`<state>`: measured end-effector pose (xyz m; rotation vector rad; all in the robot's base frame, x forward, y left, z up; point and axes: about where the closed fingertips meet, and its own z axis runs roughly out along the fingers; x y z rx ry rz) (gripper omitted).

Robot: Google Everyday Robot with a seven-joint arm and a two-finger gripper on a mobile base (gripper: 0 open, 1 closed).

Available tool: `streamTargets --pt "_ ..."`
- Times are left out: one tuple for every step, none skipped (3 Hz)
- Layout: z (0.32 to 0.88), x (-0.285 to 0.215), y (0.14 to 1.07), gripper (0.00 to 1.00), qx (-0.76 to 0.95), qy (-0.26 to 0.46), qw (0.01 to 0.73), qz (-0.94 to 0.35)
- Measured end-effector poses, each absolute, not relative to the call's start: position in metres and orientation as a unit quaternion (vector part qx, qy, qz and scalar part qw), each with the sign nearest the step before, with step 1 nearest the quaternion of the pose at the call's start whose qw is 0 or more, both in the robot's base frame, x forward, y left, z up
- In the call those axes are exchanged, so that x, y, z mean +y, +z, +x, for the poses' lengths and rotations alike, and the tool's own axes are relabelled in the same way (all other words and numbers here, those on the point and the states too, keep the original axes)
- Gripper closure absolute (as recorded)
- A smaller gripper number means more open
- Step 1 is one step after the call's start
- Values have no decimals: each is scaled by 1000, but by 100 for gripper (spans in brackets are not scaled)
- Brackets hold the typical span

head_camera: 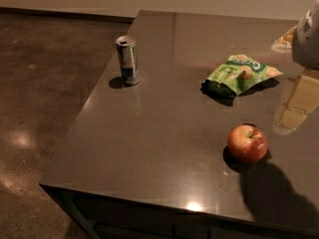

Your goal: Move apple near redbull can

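The red apple (247,143) with yellowish patches sits on the dark table (149,133) near its front right. The silver-and-blue redbull can (127,60) stands upright near the table's left edge, far from the apple. My gripper (291,108) hangs at the right edge of the view, up and to the right of the apple and apart from it. It holds nothing that I can see.
A green snack bag (240,74) lies between can and gripper, behind the apple. A pale orange finger of my gripper hangs at the far right. The table's left and front edges drop to the brown floor (40,108).
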<state>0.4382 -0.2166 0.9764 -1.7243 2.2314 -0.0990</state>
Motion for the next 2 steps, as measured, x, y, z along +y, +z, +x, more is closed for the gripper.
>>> streamTargets --pt "438 -217 976 0 781 -35 159 -603" --pt "436 -215 965 0 782 -16 154 -604"
